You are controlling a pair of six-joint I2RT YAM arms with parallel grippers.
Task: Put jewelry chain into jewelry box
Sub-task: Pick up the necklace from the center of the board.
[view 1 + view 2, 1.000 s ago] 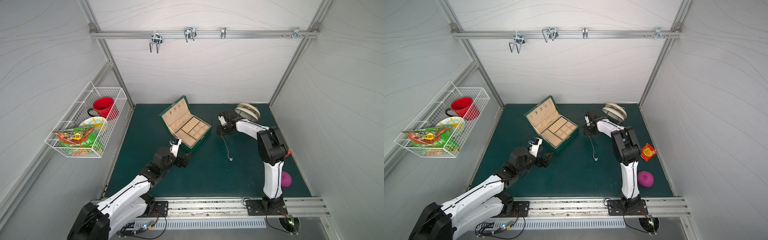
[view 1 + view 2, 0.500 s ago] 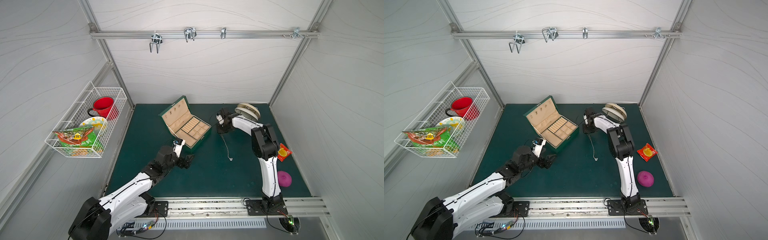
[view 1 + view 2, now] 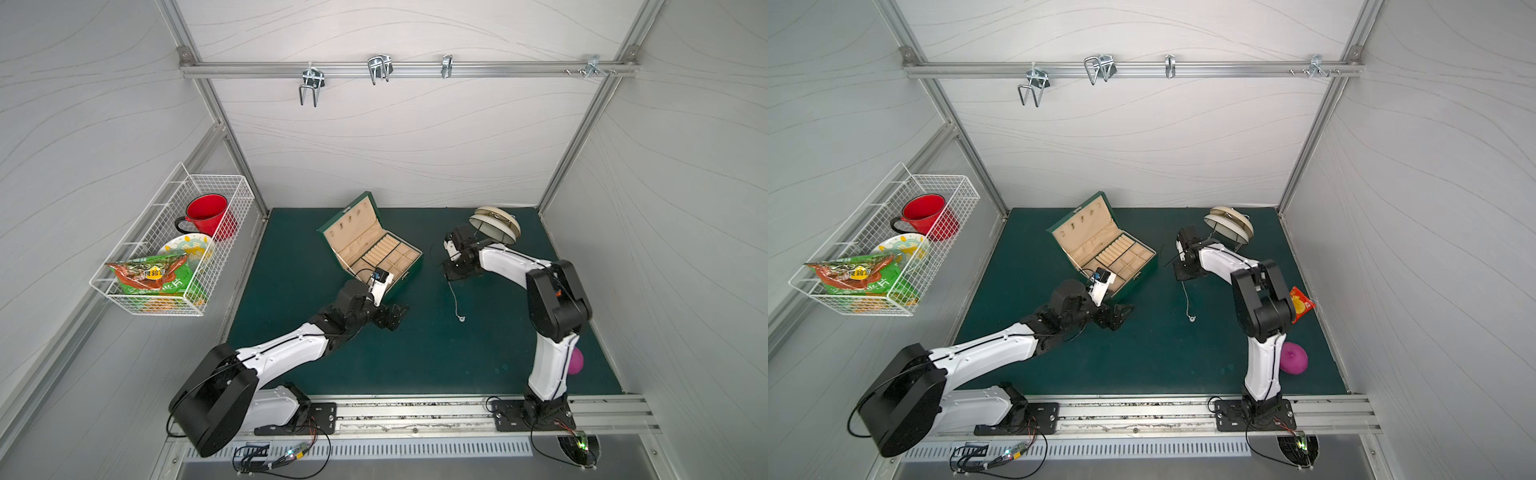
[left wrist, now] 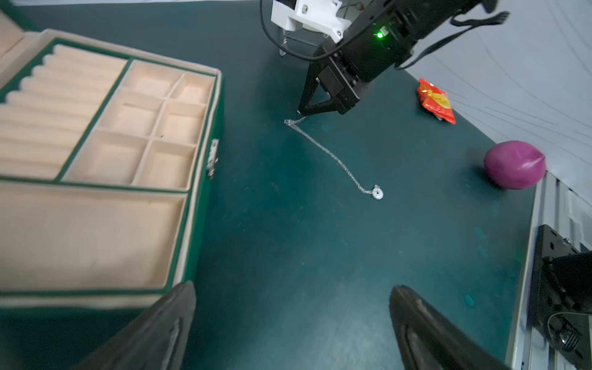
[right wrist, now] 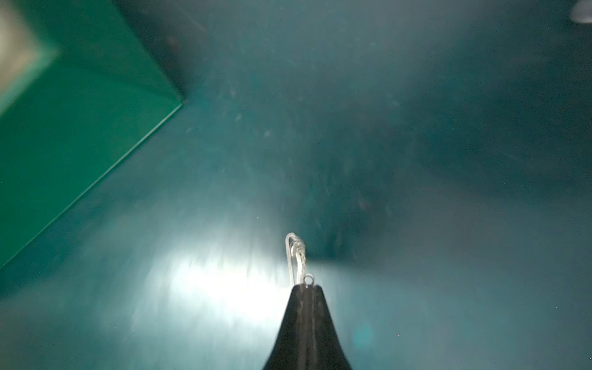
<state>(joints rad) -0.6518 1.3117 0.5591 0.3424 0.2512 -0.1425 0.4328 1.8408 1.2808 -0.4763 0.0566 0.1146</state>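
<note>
The thin silver jewelry chain [image 3: 454, 299] [image 3: 1187, 301] lies stretched on the green mat, to the right of the jewelry box, with its pendant [image 4: 377, 193] at the near end. My right gripper [image 3: 448, 277] [image 4: 300, 112] is shut on the chain's far end; the right wrist view shows a few links [image 5: 296, 256] sticking out from the closed tips [image 5: 306, 288]. The dark green jewelry box [image 3: 405, 276] [image 3: 1138, 278] [image 4: 200, 224] stands open, its beige compartments holding nothing. My left gripper [image 3: 392, 318] [image 4: 293, 291] is open, low over the mat by the box's near corner.
A beige lamp-like object on a wire stand [image 3: 494, 224] stands behind the right arm. A red snack packet [image 3: 1300, 305] and a purple ball [image 3: 1293, 357] lie near the right wall. A white wire basket [image 3: 174, 249] holding a mug, a plate and snack bags hangs on the left wall.
My right gripper has closed on the chain's far end and its arm has shifted over it. The left arm has crept slightly right along the box's front.
</note>
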